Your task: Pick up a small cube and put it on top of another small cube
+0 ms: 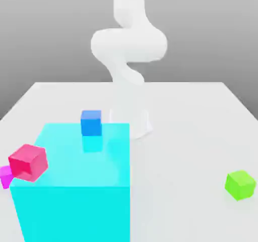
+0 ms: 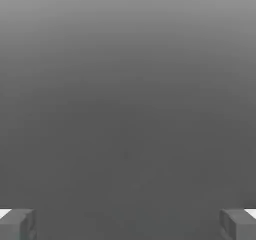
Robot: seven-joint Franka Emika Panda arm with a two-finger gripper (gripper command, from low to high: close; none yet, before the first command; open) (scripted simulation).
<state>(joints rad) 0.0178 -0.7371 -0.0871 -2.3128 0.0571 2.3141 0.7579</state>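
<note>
Hand (image 2: 128,224) spread wide and empty, its two fingertips (image 2: 17,224) far apart over bare grey, ready to grasp, while the small magenta cube (image 1: 5,176) waits on the white worktop (image 1: 191,135), half hidden beside the red cube (image 1: 28,162) and the big cyan block (image 1: 75,185).

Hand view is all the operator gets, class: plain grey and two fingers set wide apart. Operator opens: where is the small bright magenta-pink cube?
Observer: The small bright magenta-pink cube sits on the white table at the exterior view's left edge.
Operator: Anything near it?
Observer: A crimson-red cube partly hides it.
Operator: Where could it be stacked?
Observer: A small green cube stands alone at the exterior view's right.
</note>
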